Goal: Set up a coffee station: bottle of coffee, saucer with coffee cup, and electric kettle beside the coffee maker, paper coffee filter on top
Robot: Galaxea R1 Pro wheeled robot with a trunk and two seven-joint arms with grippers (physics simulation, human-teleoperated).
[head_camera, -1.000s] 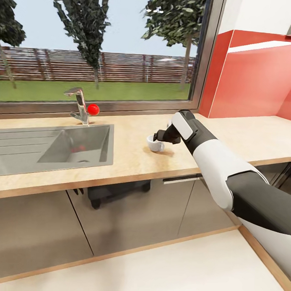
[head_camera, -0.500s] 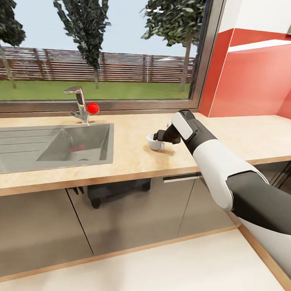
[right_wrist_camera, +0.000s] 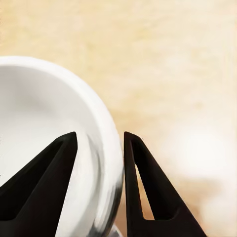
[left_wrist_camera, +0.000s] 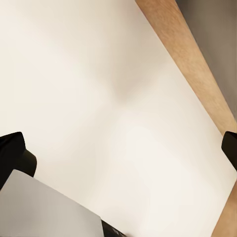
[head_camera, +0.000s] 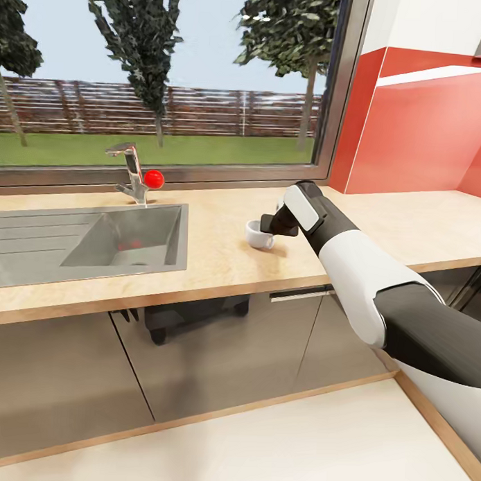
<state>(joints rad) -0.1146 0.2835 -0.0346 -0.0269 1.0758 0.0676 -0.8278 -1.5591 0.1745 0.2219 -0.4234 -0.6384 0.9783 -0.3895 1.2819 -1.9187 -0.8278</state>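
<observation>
A small white coffee cup sits low over the light wood countertop, to the right of the sink. My right gripper reaches it from the right and is shut on its rim. In the right wrist view the black fingers straddle the cup wall, one inside and one outside, with the gripper over the rim. Whether the cup touches the counter I cannot tell. My left gripper hangs open above pale floor, its dark fingertips far apart.
A steel sink with a drainboard is set into the counter at the left, with a faucet and a red ball behind it. A window runs along the back. A red wall panel rises at the right.
My right gripper has closed its fingers while its arm stayed in place, and the cup has shifted slightly to the right along the counter. The camera has stayed put.
</observation>
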